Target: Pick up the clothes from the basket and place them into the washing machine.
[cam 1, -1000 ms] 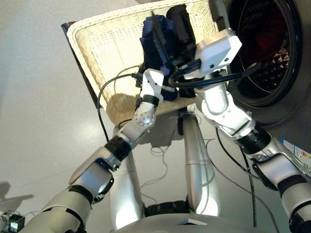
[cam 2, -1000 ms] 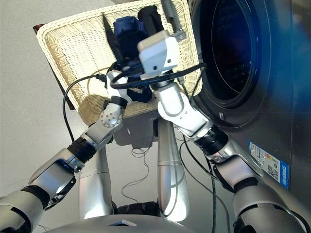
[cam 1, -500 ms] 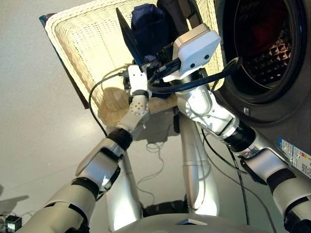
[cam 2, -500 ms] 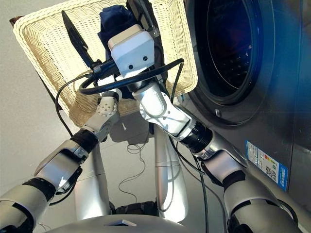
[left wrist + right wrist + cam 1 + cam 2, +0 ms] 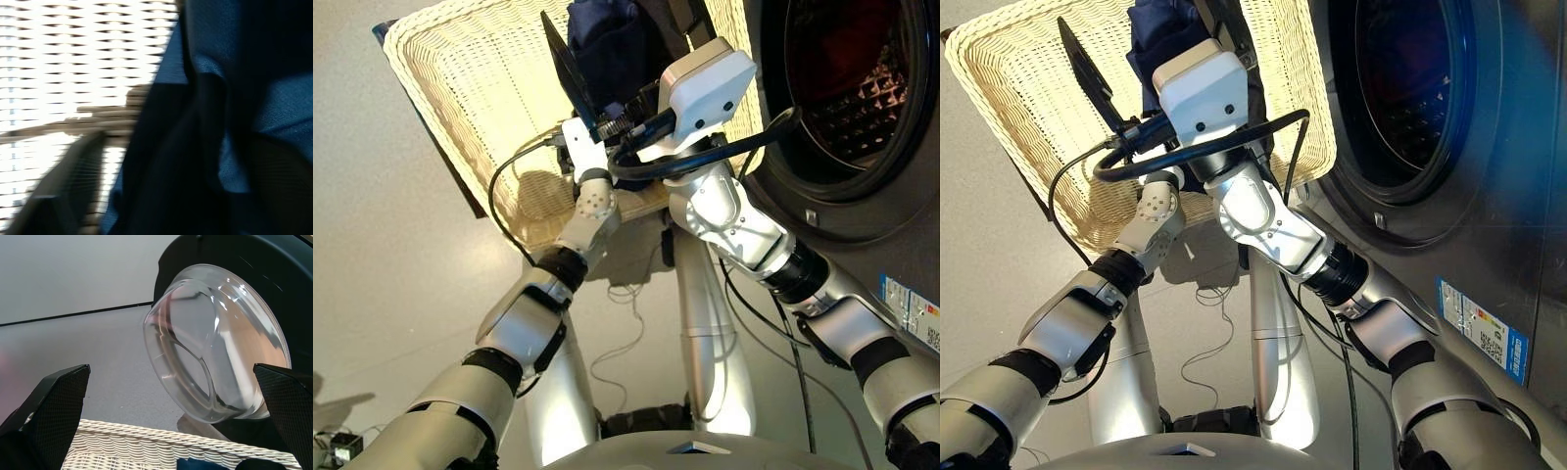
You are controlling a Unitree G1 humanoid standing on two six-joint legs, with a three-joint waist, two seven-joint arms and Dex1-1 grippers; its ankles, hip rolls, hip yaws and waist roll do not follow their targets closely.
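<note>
— Clothes: where are we seeing them?
— We are seeing the navy garment [image 5: 607,44] lying bunched at the far side of the basket [image 5: 480,88], with something black just beside it; red cloth [image 5: 847,54] is showing inside the washing machine [image 5: 862,196] drum.
— And our grippers?
— We are holding the right gripper [image 5: 171,421] wide open above the basket rim, facing the glass door [image 5: 215,347]. The left gripper [image 5: 570,73] is reaching against the navy garment; we cannot tell its fingers' state.

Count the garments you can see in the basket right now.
1 for sure: a navy blue garment at the far end of the basket, by the left gripper. The right arm may hide others there.
</note>
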